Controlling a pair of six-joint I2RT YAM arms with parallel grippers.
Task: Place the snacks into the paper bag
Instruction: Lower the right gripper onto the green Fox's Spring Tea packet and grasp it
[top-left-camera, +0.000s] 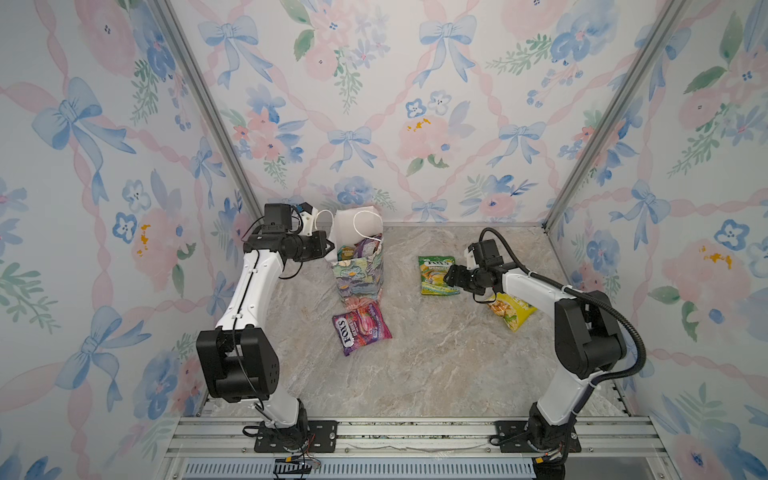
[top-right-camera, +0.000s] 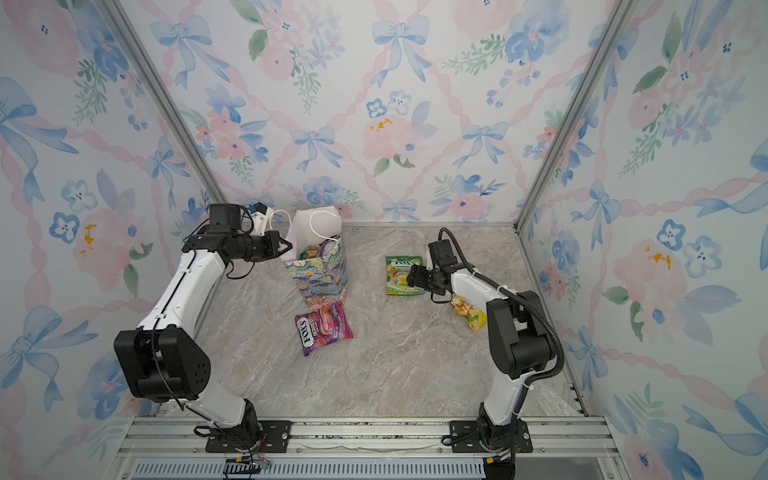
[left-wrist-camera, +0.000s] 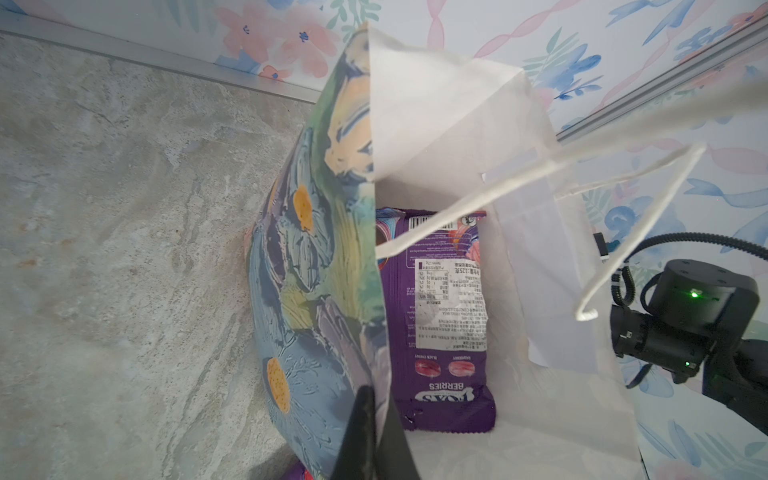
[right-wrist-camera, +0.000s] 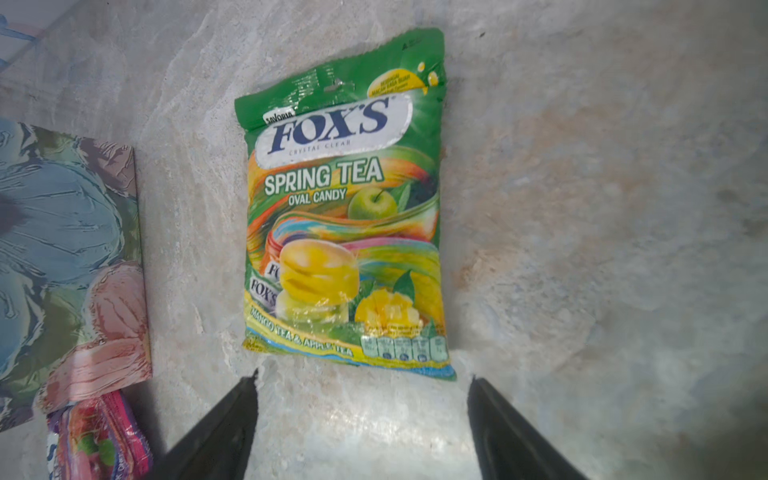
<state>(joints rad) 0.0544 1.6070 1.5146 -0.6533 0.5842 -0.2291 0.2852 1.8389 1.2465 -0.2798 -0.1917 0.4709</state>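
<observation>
Fingers L (left-wrist-camera: 361, 436) clamp paper bag (left-wrist-camera: 316, 270) wall; fingers R (right-wrist-camera: 220, 428) spread wide, empty, nr green packet (right-wrist-camera: 345, 208).

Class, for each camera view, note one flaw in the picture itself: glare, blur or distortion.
In both top views the wide-angle lens splays the wall rails outward, and the light is even. In the right wrist view glare whitens the floor below the green packet, and the edges smear. In the left wrist view the near cord handle is out of focus, while the purple packet reads clearly.
</observation>
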